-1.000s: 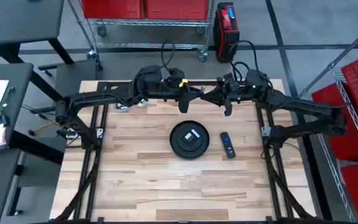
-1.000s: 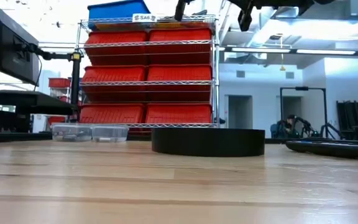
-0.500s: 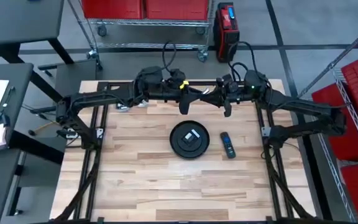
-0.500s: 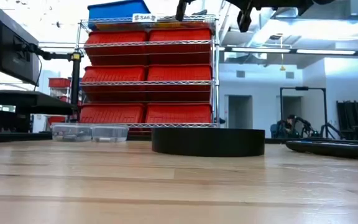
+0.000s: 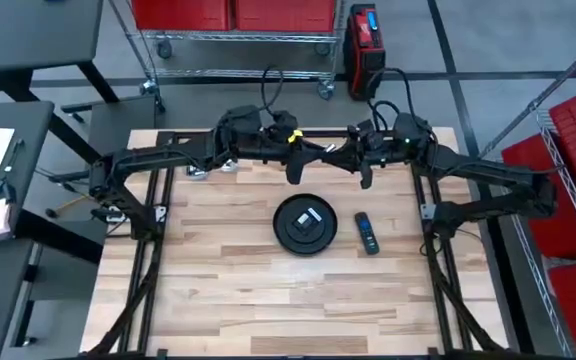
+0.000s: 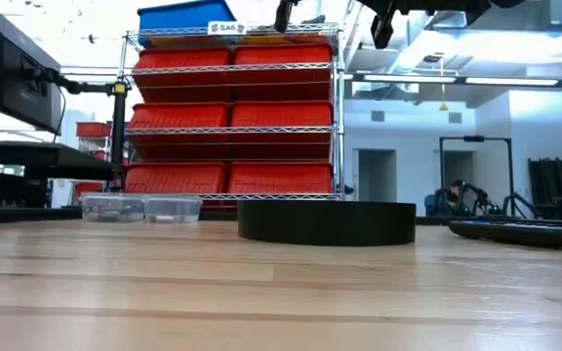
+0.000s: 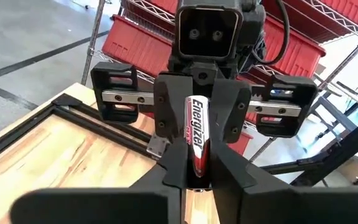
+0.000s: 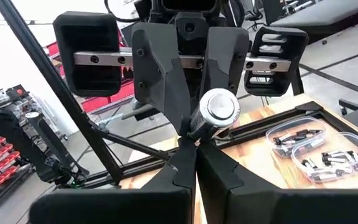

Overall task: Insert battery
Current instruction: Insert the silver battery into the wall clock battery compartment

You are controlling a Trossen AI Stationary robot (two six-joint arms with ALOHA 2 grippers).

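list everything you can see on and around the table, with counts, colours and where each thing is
battery: 1, silver and black, held in the air between the two grippers over the far side of the table
round tray: 1, black, table centre, with two small pale items in it
remote: 1, black, just right of the round tray
clear containers: 2, transparent, far left part of the table, small parts inside
table: 1, light wood
red bins: several, on a wire shelf behind the table
left gripper: 1, dark, shut on the battery
right gripper: 1, dark, facing the left gripper, shut on the battery
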